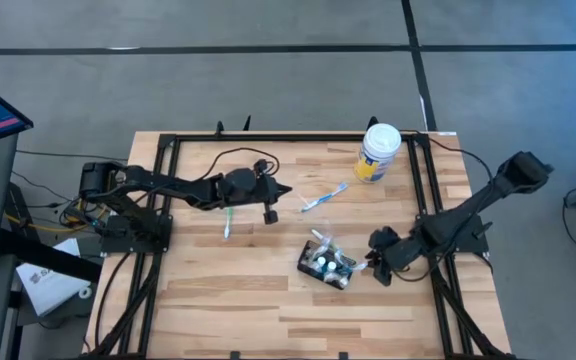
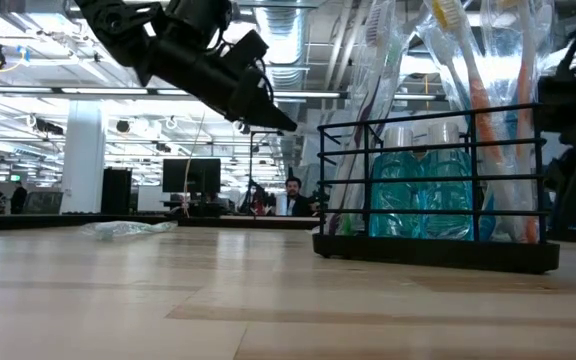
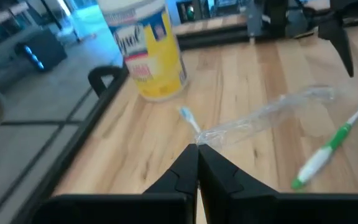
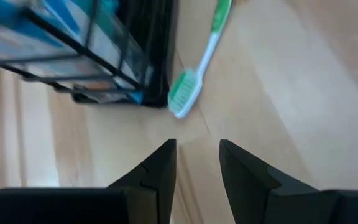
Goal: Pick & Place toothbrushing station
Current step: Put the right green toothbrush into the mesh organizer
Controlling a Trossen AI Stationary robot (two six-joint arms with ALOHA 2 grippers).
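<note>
a pale wooden plank surface (image 1: 238,290) in a black frame sits on grey floor; the low view looks across it into a large open hall with ceiling ducts, monitors and a seated person (image 2: 292,197) far off.

the toothbrushing station (image 1: 326,265) — a small black wire holder — stands toward the near right part of the surface, tilted against the edges. it carries packaged toothbrushes standing upright and teal bottles with white caps. a green-and-white toothbrush (image 4: 199,61) lies flat on the wood just beside its base.

a white-lidded tub (image 1: 378,152) with a yellow label stands by the far edge, right of centre. a blue toothbrush in a clear wrapper (image 1: 324,197) lies between the tub and the middle of the surface, and another green toothbrush (image 1: 227,222) lies left of centre.

the right gripper (image 1: 381,270) sits low, just right of the station, fingers apart and empty. the left gripper (image 1: 272,200) hangs above the middle of the surface, raised clear of the wood, its fingers (image 3: 182,172) pressed together on nothing.
</note>
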